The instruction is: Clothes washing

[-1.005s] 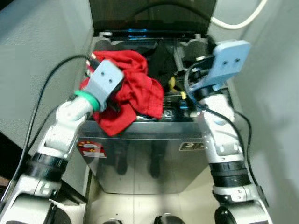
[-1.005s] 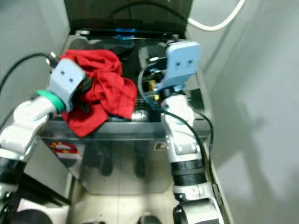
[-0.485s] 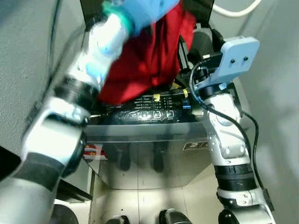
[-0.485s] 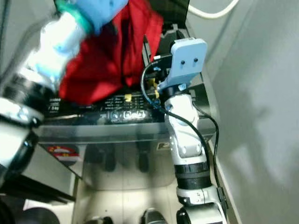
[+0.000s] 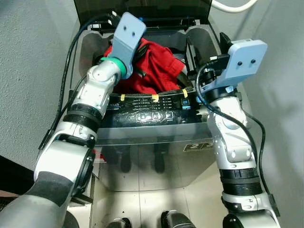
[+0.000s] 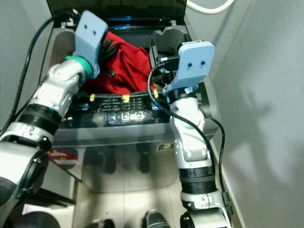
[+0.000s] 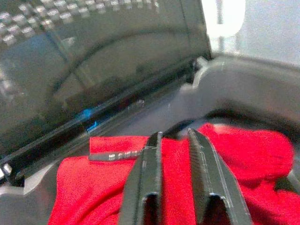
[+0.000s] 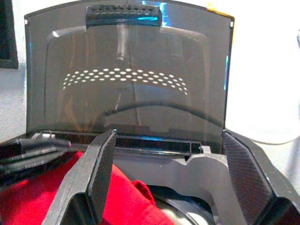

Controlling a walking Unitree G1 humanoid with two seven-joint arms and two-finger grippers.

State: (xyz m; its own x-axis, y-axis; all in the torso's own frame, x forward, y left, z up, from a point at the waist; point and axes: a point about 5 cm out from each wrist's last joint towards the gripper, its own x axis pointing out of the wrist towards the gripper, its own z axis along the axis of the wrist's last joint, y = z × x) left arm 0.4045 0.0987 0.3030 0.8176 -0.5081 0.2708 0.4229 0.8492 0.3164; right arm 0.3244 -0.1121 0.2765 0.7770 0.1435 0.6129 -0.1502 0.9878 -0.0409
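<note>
The left gripper (image 7: 173, 140), clenched on the red garment (image 5: 154, 71), holds it directly above the washing machine (image 5: 156, 130) drum, right gripper (image 8: 168, 187) spread beside.

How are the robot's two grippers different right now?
The left gripper is shut on the red cloth; the right gripper is open and holds nothing. The left gripper is over the washing machine opening, the right gripper beside it. Both have two black fingers.
</note>
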